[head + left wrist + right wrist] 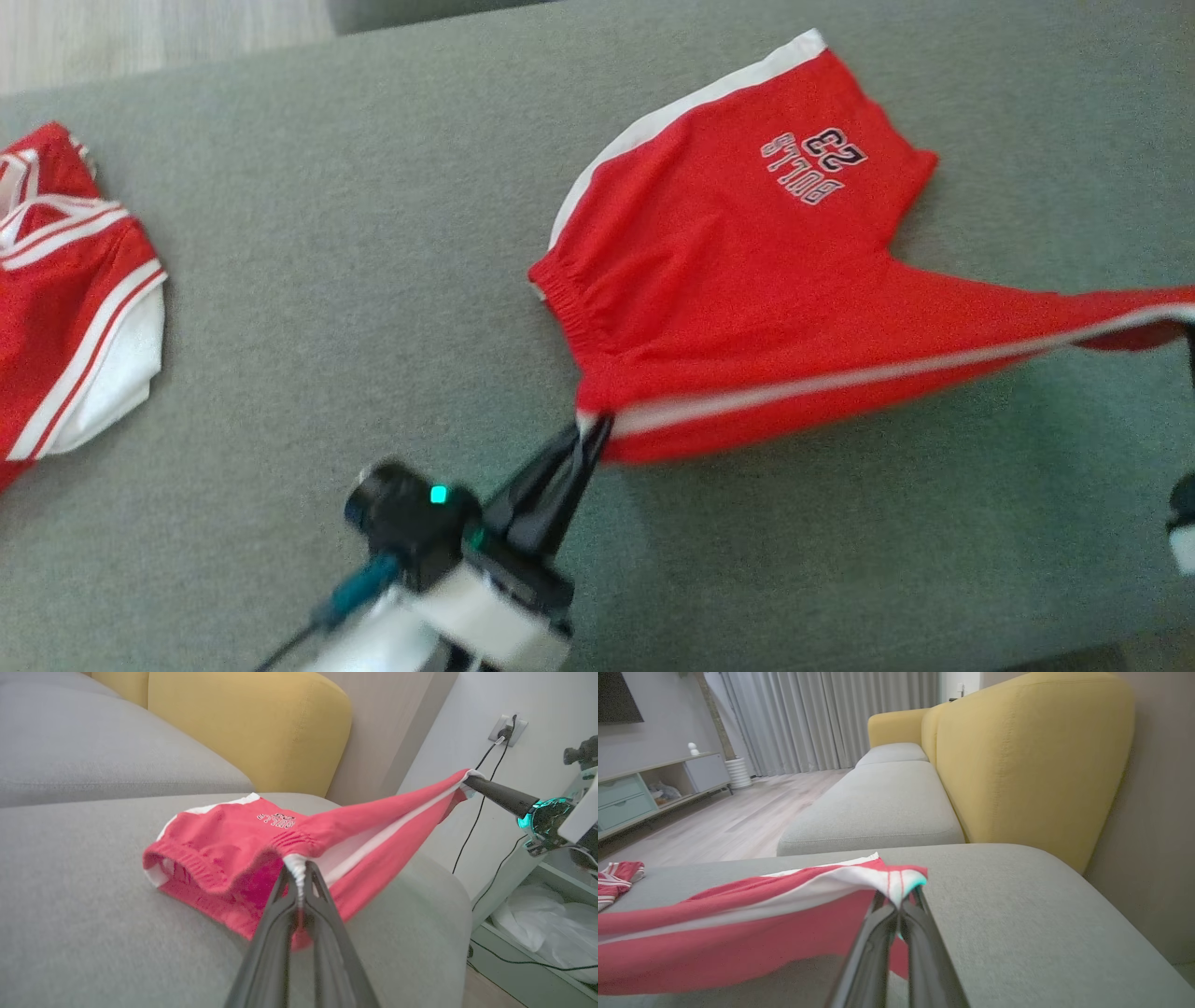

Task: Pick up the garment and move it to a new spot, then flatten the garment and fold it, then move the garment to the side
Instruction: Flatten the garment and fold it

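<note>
The garment (738,271) is a pair of red shorts with white side stripes and a "BULLS 23" print, partly lying on the grey cushion (373,280). My left gripper (593,431) is shut on the waistband's near corner, seen close in the left wrist view (300,877). My right gripper (901,895) is shut on the white-trimmed hem of one leg, which is pulled taut and lifted off the cushion toward the right edge. In the left wrist view the right gripper (469,780) pinches that hem corner. The garment (224,854) (738,924) is stretched taut between the two grips.
A second red-and-white garment (65,299) lies at the cushion's far left, also the small heap (616,877). Yellow backrests (252,723) (1031,756) stand behind the grey seat cushions. Cables and a wall socket (507,730) hang beyond the cushion's right end.
</note>
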{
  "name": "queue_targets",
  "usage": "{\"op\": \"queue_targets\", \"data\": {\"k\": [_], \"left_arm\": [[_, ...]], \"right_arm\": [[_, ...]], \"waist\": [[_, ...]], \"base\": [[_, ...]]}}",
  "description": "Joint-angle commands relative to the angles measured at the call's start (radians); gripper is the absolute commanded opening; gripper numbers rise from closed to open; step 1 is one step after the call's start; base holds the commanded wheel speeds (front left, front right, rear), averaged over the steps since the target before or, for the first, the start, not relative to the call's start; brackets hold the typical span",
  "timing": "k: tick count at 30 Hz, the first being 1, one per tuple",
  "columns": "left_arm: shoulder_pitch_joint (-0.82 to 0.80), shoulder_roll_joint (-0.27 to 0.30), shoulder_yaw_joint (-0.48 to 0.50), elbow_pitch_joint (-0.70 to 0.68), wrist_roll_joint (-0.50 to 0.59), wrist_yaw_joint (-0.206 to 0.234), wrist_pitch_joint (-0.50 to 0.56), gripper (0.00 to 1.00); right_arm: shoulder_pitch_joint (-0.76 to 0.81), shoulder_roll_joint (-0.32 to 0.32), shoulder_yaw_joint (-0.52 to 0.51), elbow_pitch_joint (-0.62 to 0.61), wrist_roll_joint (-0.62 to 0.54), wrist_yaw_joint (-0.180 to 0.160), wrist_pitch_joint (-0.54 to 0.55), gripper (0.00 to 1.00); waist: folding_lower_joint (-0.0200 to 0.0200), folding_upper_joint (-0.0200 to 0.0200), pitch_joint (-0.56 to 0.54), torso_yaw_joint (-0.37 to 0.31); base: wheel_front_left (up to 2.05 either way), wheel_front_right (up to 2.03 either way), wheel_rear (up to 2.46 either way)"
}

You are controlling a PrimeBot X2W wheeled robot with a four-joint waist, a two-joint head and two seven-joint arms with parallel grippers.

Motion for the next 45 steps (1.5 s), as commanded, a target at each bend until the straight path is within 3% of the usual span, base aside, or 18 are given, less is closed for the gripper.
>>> {"op": "queue_targets", "data": {"k": [1,7,13,19,28,29,30,31,32,39,45], "left_arm": [[-0.102,-0.022,0.053,-0.023,0.003,0.002,0.011,0.00],[-0.248,-0.117,0.077,0.072,-0.017,-0.010,0.053,0.00],[-0.382,-0.205,0.123,0.230,-0.034,0.031,0.090,0.00],[-0.437,-0.249,0.127,0.318,-0.044,0.050,0.125,0.00],[-0.489,-0.291,0.120,0.406,-0.042,0.060,0.110,0.00],[-0.493,-0.293,0.119,0.415,-0.041,0.061,0.105,0.15],[-0.496,-0.295,0.117,0.422,-0.039,0.061,0.100,0.40],[-0.498,-0.298,0.116,0.430,-0.038,0.063,0.095,0.75],[-0.499,-0.300,0.117,0.437,-0.036,0.068,0.088,1.00],[-0.476,-0.307,0.112,0.457,-0.006,0.108,0.016,1.00],[-0.372,-0.280,0.192,0.328,0.127,0.236,-0.025,1.00]], "right_arm": [[-0.078,-0.059,0.003,-0.005,0.023,-0.001,0.034,0.00],[-0.252,-0.106,0.048,0.092,0.077,-0.001,0.101,0.00],[-0.512,-0.158,0.185,0.234,0.106,-0.001,0.161,0.00],[-0.737,-0.176,0.364,0.393,0.129,-0.001,0.225,0.00],[-0.964,-0.161,0.573,0.606,0.165,-0.001,0.205,0.00],[-0.981,-0.158,0.591,0.627,0.170,-0.001,0.196,0.00],[-0.996,-0.154,0.608,0.647,0.175,-0.001,0.187,0.14],[-1.008,-0.151,0.631,0.662,0.177,-0.001,0.178,0.58],[-1.018,-0.150,0.651,0.676,0.179,-0.001,0.164,1.00],[-1.006,-0.154,0.724,0.726,0.272,-0.001,0.047,1.00],[-0.954,-0.185,0.745,0.766,0.386,-0.001,0.027,1.00]], "waist": [[0.0002,-0.0001,0.035,0.031],[0.0002,-0.0001,0.097,0.076],[0.0002,-0.0001,0.155,0.104],[0.0002,-0.0001,0.188,0.131],[0.0002,-0.0001,0.211,0.170],[0.0002,-0.0001,0.212,0.172],[0.0002,-0.0001,0.213,0.174],[0.0002,-0.0001,0.213,0.177],[0.0002,-0.0001,0.212,0.179],[0.0002,-0.0001,0.185,0.182],[0.0002,-0.0001,0.157,0.178]], "base": [[0.00,0.00,0.00],[0.00,0.00,0.00],[0.00,0.00,0.00],[0.00,0.00,0.00],[0.00,0.00,0.00],[0.00,0.00,0.00],[0.00,0.00,0.00],[0.00,0.00,0.00],[0.00,0.00,0.00],[0.00,0.00,0.00],[0.00,0.00,0.00]]}}
